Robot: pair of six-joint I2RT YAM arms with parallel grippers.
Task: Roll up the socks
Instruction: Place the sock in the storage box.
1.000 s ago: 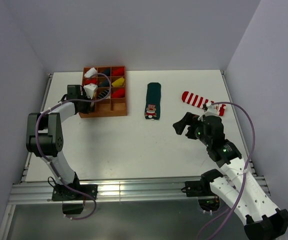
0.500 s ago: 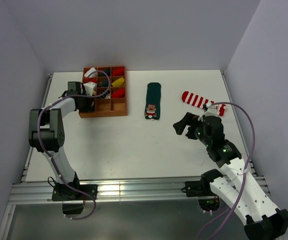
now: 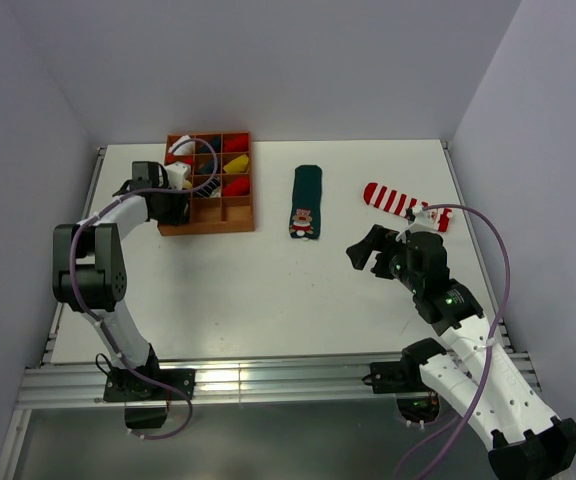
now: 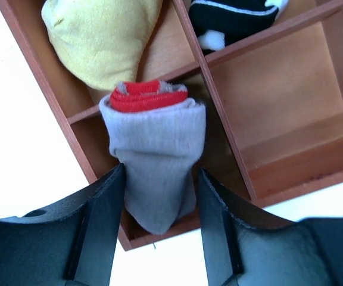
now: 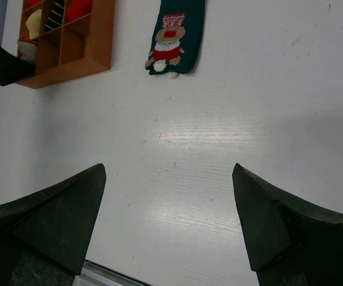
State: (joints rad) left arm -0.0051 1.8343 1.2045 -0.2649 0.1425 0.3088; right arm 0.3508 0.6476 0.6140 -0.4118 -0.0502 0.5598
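Note:
My left gripper [image 3: 173, 186] is opening around a rolled beige sock with a red core [image 3: 177, 172], releasing it at the front-left compartment of the wooden box [image 3: 238, 226]. In the left wrist view the gripper's [image 4: 159, 171] black fingers [image 4: 103, 202] flank the roll [image 4: 155, 143], whose lower end sits inside that compartment. The dark green sock with a figure [image 3: 306, 200] lies flat mid-table and also shows in the right wrist view [image 5: 174, 36]. The red-and-white striped sock [image 3: 398, 203] lies flat at the right. My right gripper [image 3: 363, 250] is open and empty above bare table [image 5: 168, 170].
The wooden box [image 4: 52, 77] has several compartments holding a yellow bundle [image 4: 100, 36], a black-and-white bundle [image 4: 237, 15] and red bundles [image 3: 234, 186]. Two near compartments are empty. The box also shows in the right wrist view [image 5: 82, 59]. Walls close the table at back and sides.
My left gripper has started to open around the rolled sock over the box. The right arm has not moved.

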